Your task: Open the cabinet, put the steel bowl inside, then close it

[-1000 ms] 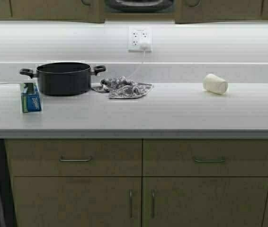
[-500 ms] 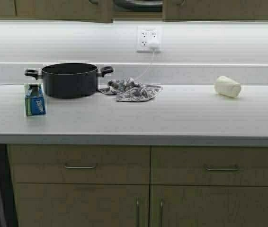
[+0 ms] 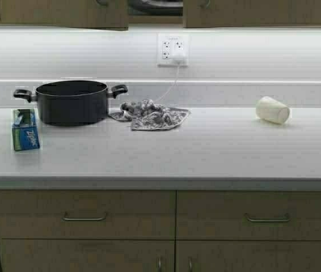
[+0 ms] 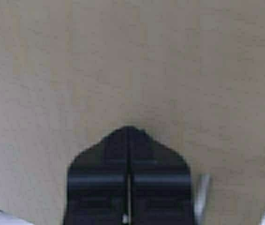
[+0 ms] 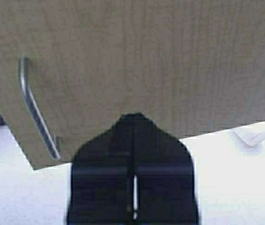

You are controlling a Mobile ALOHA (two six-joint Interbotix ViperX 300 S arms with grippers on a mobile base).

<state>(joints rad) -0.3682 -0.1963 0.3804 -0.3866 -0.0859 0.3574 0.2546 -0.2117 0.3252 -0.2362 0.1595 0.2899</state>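
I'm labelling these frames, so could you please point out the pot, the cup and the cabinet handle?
pot (image 3: 70, 105), high view, front wall.
cup (image 3: 272, 110), high view, side of the tipped cup.
cabinet handle (image 5: 36, 112), right wrist view, middle of the metal bar.

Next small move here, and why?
Probably press both doors of the tan wood-grain wall cabinet inward until they meet. The shiny steel bowl already sits inside, a gap shows between the doors, and the shut left gripper and shut right gripper each point at a door panel.
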